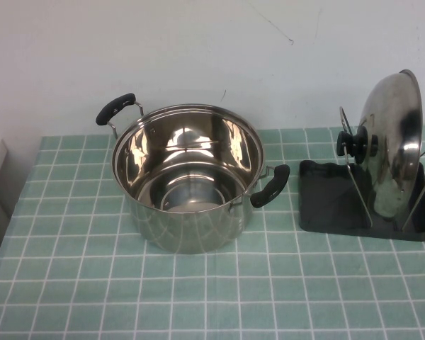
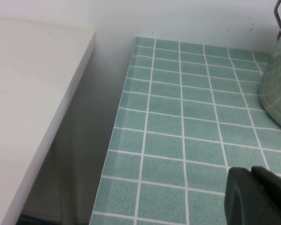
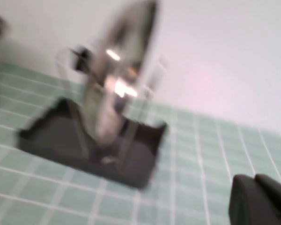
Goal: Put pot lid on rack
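Observation:
The shiny domed pot lid with its black knob stands on edge between the wire uprights of the rack, a dark grey tray at the right of the table. Neither gripper shows in the high view. My left gripper hangs low over the green checked cloth near the table's left edge, fingers closed together and empty. My right gripper is away from the rack, fingers closed together and empty. The right wrist view shows the lid and the rack blurred.
A deep steel pot with two black handles stands open in the middle of the table; its wall shows in the left wrist view. A white surface lies beyond the table's left edge. A white wall stands behind.

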Controlling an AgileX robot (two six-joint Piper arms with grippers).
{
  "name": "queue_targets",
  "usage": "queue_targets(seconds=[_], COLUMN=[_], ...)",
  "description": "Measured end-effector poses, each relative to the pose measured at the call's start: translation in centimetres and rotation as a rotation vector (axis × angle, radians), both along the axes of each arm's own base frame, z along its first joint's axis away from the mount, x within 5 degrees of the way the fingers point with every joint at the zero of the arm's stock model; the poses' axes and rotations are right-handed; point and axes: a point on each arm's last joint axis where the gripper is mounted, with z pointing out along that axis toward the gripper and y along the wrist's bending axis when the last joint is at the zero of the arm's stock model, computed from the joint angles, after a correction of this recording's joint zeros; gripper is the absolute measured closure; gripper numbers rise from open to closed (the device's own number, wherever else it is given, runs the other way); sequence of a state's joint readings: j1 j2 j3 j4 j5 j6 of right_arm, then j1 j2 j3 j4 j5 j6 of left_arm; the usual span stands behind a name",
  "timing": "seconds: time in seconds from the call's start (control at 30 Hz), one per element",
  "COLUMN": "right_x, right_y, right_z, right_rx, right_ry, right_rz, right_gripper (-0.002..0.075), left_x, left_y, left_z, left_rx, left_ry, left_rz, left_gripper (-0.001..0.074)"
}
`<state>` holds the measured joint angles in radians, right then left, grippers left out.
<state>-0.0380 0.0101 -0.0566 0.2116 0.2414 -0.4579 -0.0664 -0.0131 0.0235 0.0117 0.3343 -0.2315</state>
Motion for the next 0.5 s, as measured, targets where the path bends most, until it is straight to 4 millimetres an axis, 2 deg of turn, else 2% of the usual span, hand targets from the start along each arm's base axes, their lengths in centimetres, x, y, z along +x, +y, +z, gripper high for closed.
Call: queue_targets(seconds=[0.13,0.27,0.5], right_x=[0.1,-0.2,-0.2], right_y=[-0.6,-0.7,-0.6], right_z=[-2.4,-3.6,-3.7], right_rx=[0.035,0.059,0.090], right_ry=[0.064,0.166,0.181], right_rz=[-0.099,-0.117,-0.114], right_gripper=[0.0726,0.0726,0.0726], left_x=[0.0,0.0,0.0], left_y=[0.0,0.0,0.0], left_z=[0.0,0.0,0.0], left_rx=[0.000,0.000,0.000], left_ry=[0.000,0.000,-0.001], left_rz=[0.000,0.000,0.000], left_gripper=[0.0738,0.0738,0.0738])
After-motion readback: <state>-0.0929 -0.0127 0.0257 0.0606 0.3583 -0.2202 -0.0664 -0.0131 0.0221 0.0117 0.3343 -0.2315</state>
